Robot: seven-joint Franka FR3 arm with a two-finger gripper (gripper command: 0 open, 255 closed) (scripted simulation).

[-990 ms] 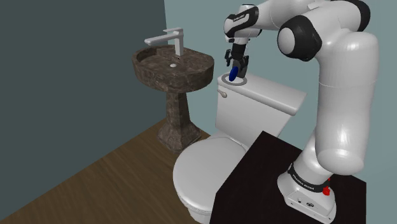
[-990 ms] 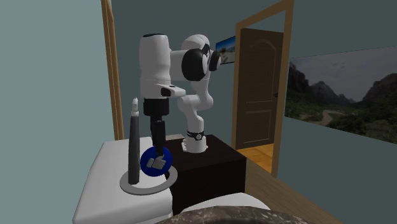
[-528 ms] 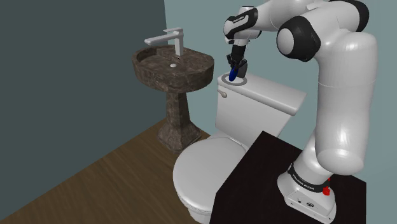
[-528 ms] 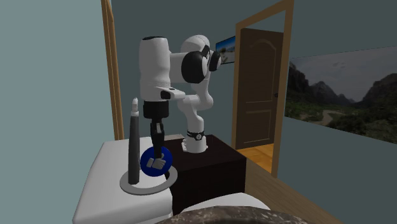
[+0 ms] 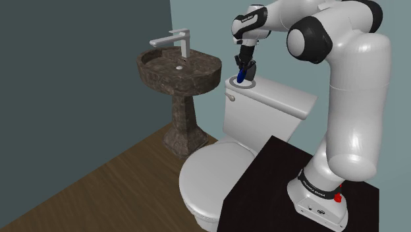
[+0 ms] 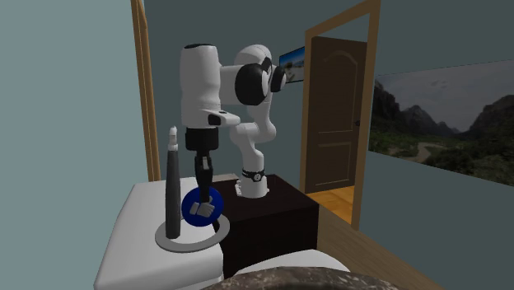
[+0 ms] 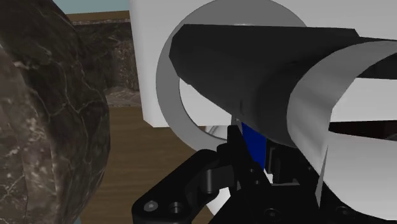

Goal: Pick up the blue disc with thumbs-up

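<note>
The blue disc [image 6: 203, 206] with a grey thumbs-up stands on edge on a grey ring base [image 6: 191, 238] on the white toilet tank lid [image 5: 280, 96]. A dark tapered post [image 6: 172, 185] rises from the same base beside it. My black gripper [image 6: 202, 194] comes down from above and is shut on the disc's upper edge. From the shoulder view the gripper [image 5: 245, 70] hangs over the tank's left end with the blue disc [image 5: 241, 77] between its fingers. In the wrist view the disc's blue edge [image 7: 256, 141] is clasped between the fingers, just behind the post [image 7: 254, 70].
A dark stone pedestal sink [image 5: 179, 69] with a chrome faucet [image 5: 176, 41] stands to the left of the toilet [image 5: 204, 178]. The dark stand [image 5: 263, 191] is at lower right. An open wooden door [image 6: 334, 115] and a landscape picture [image 6: 445, 115] are behind the arm.
The fingers, spread on either side of the disc a second ago, have closed on it. The arm and the disc have barely moved.
</note>
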